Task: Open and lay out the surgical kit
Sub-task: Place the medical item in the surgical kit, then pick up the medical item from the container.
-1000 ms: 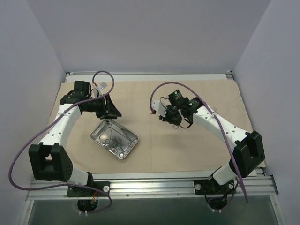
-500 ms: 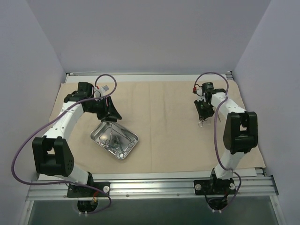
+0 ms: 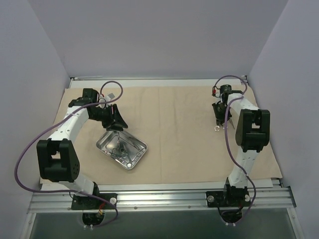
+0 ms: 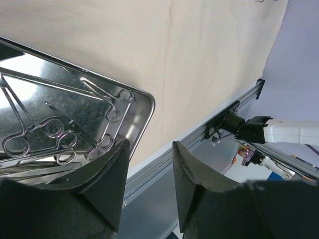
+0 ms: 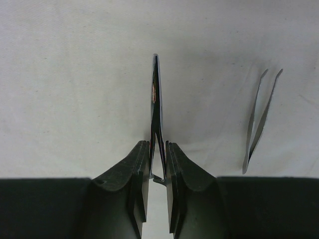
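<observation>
The beige cloth wrap (image 3: 169,107) lies spread flat as a large sheet. The steel tray (image 3: 141,148) sits on its left part and holds several ring-handled instruments (image 3: 119,148), which the left wrist view (image 4: 35,134) shows too. My left gripper (image 3: 115,125) hangs open and empty above the tray's far corner; in its own view (image 4: 149,149) the tray rim (image 4: 149,107) lies to its left. My right gripper (image 3: 219,118) is at the far right, shut on a slim metal instrument (image 5: 155,99) whose tip points away over the cloth; its ring (image 3: 217,128) hangs below the fingers.
Metal tweezers (image 5: 261,122) lie on the cloth just right of my right gripper. An aluminium rail (image 3: 159,196) runs along the near table edge. Grey walls close in the left, right and back sides.
My right arm has swung from the middle of the cloth to the far right, carrying the instrument. My left gripper has stayed over the tray's far corner.
</observation>
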`<state>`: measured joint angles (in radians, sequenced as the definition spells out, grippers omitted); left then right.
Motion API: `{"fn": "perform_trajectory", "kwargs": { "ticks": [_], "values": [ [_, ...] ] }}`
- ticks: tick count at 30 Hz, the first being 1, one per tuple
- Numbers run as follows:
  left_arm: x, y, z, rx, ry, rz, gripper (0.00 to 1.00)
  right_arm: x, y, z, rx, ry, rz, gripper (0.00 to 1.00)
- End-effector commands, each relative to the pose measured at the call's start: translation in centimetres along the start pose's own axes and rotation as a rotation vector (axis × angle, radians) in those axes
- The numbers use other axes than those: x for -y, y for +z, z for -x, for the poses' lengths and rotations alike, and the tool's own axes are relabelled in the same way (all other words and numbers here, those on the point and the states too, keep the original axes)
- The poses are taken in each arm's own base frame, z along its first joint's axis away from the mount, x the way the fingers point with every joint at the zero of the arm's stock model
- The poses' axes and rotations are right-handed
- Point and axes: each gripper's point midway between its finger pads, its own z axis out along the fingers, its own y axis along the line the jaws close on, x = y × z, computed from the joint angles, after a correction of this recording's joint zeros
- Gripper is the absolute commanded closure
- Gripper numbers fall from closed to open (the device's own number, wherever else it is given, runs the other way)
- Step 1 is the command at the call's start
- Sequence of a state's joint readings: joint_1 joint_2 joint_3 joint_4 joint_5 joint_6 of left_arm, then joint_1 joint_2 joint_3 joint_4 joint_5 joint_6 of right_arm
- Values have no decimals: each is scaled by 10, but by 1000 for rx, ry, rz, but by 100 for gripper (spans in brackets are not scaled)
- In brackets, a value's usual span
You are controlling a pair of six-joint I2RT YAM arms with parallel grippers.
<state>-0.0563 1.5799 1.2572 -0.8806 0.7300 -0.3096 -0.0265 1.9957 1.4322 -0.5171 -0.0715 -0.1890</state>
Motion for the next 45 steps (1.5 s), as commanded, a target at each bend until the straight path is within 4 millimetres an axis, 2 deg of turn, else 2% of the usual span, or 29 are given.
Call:
{"fn": "perform_trajectory", "kwargs": {
  "ticks": [1, 8, 14, 18, 20, 23, 26, 29, 32, 33, 34, 36, 37, 39, 40, 41, 42, 43, 44, 45],
  "values": [
    [3, -4, 7, 5, 15, -27, 52, 8, 0, 4, -9, 42, -2, 100],
    [-3, 0, 9, -8, -8, -27, 52, 18, 9, 0, -31, 53, -24, 99],
    [-4, 2, 9, -16, -17, -36, 52, 16, 13, -1, -35, 65, -26, 88],
    [-5, 4, 7, -20, -22, -36, 52, 17, 12, 0, -29, 72, -33, 73],
    [-7, 4, 7, -20, -24, -28, 52, 17, 9, 2, -22, 70, -38, 71],
    [-13, 4, 6, -24, -33, 9, 52, 17, 0, 13, 17, 84, -41, 68],
    [-26, 8, 1, -42, -68, 64, 51, 15, -18, 30, 69, 88, -51, 64],
    [-32, 12, -6, -59, -96, 89, 51, 10, -54, 59, 162, 89, -63, 60],
    [-42, 18, -12, -54, -136, 132, 51, -27, -95, 95, 281, 65, -50, 59],
    [-49, 22, -15, -51, -150, 152, 51, -58, -107, 103, 316, 14, -14, 59],
    [-53, 23, -18, -53, -155, 174, 52, -79, -117, 114, 366, -20, 24, 58],
    [-62, 27, -27, -75, -156, 245, 53, -127, -140, 123, 447, -113, 112, 55],
    [-73, 26, -28, -68, -147, 318, 53, -168, -152, 125, 499, -187, 163, 55],
    [-80, 25, -37, -85, -135, 415, 53, -207, -162, 115, 522, -240, 242, 54],
    [-93, 20, -36, -62, -127, 503, 53, -232, -166, 109, 532, -275, 286, 54],
    [-96, 16, -34, -38, -121, 541, 52, -243, -174, 103, 544, -284, 316, 54],
    [-99, 14, -33, -14, -128, 576, 51, -254, -166, 87, 511, -284, 353, 54],
    [-105, 10, -29, 12, -120, 620, 51, -269, -171, 81, 531, -305, 378, 54],
    [-104, 8, -24, 40, -115, 628, 51, -271, -181, 75, 558, -306, 393, 54],
    [-106, 7, -20, 57, -118, 647, 51, -272, -169, 58, 523, -301, 404, 54]
  ]
}}
